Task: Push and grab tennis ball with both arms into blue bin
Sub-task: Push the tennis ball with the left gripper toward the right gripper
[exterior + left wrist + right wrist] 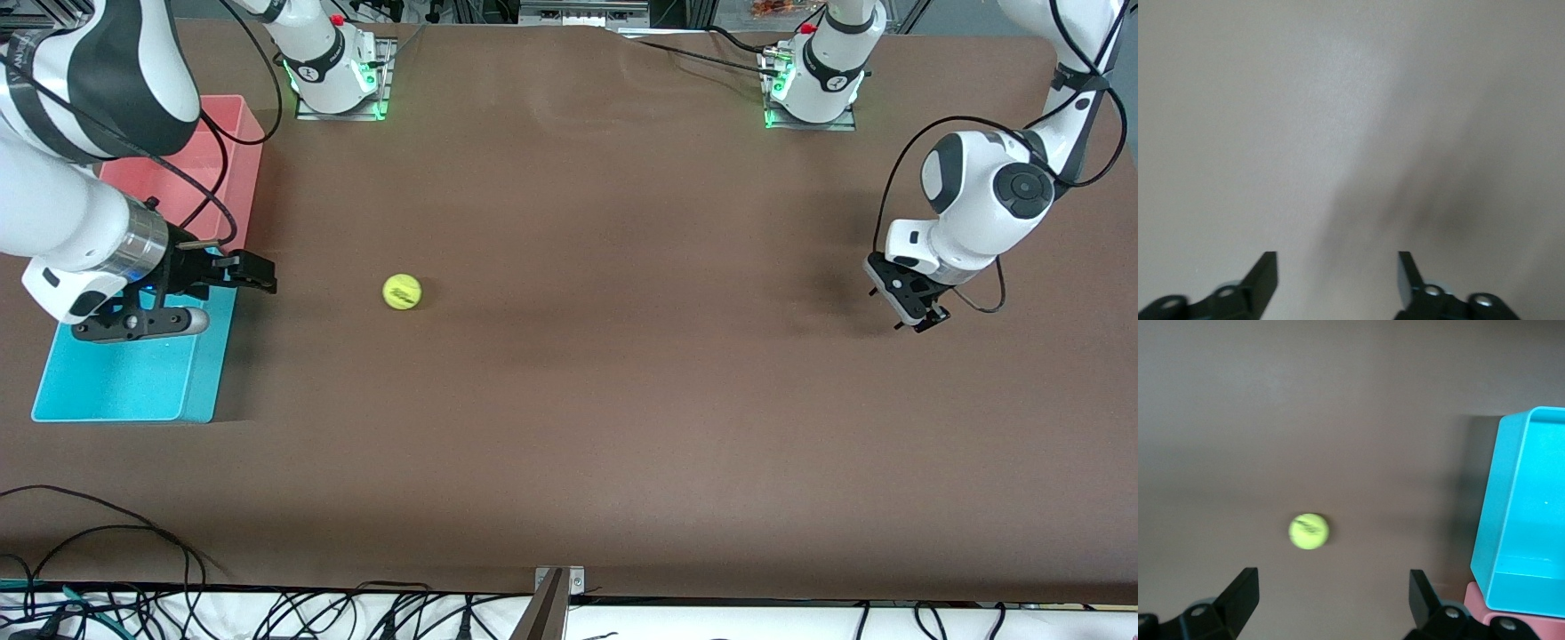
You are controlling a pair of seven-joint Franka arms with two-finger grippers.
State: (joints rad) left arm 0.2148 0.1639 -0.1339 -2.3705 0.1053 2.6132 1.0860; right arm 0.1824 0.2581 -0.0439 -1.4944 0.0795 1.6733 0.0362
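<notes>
The tennis ball (402, 291) lies on the brown table, between the blue bin (133, 382) and the table's middle. It also shows in the right wrist view (1309, 531), ahead of the fingers with a gap of bare table between. My right gripper (253, 274) is open and empty, high over the blue bin's wall that faces the ball (1335, 583). The blue bin (1531, 520) is empty. My left gripper (925, 322) is open and empty over bare table at the left arm's end, apart from the ball (1337, 263).
A pink bin (227, 151) stands against the blue bin, farther from the front camera, partly hidden by the right arm. Cables run along the table's near edge (267, 604). The two arm bases (333, 71) stand at the table's back.
</notes>
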